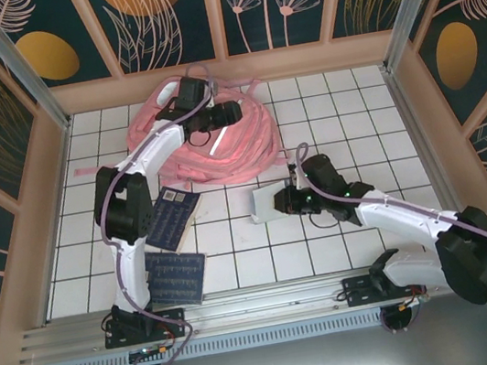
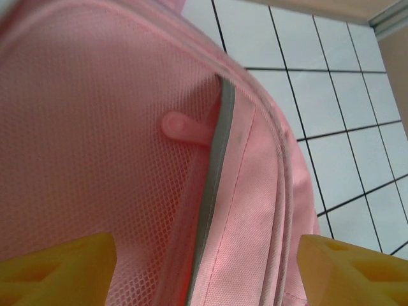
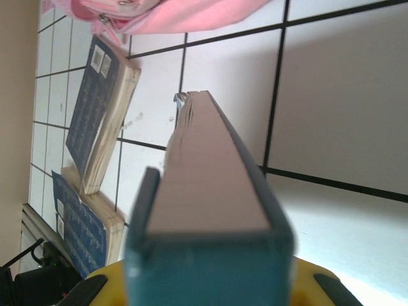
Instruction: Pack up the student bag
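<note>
While the student bag lies at the far middle of the tiled tabletop, the left hand hangs over its mesh pocket, fingers spread wide, gripping nothing; the right hand is clamped on a teal-covered book near the centre; two dark blue books lie beside the left arm.
</note>
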`<state>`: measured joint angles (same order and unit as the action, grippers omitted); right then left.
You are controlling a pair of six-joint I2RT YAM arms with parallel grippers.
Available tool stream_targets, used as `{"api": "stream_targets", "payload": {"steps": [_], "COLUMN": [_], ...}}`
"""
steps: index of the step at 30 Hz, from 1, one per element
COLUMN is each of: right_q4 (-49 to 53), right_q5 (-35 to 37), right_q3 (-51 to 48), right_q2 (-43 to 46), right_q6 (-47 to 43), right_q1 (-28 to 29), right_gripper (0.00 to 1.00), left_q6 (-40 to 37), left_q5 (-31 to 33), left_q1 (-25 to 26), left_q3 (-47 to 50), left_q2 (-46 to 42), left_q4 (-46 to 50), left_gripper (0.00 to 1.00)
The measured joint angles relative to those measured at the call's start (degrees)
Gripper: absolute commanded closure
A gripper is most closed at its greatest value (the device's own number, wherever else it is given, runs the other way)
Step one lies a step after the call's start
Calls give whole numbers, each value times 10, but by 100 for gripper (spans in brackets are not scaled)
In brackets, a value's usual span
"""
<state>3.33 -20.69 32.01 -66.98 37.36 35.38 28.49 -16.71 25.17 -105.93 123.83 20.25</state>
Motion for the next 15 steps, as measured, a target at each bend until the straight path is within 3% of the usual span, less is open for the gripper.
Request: {"api": "stream_targets", "payload": {"steps": [4, 15], "right_q4": [1, -6], "right_q5": [-1, -3], "right_q3": [-17, -22], "right_q2": [2, -1], "right_q6": [0, 0], "right_q1": [-6, -13], "right_gripper": [100, 100], "left_q6": [1, 5], "left_q5": [-18, -52], "left_q1": [1, -1], "left_q3": [4, 43], "left_q2": [1, 1], "left_q4": [-7, -36], "left_gripper": [29, 68]}}
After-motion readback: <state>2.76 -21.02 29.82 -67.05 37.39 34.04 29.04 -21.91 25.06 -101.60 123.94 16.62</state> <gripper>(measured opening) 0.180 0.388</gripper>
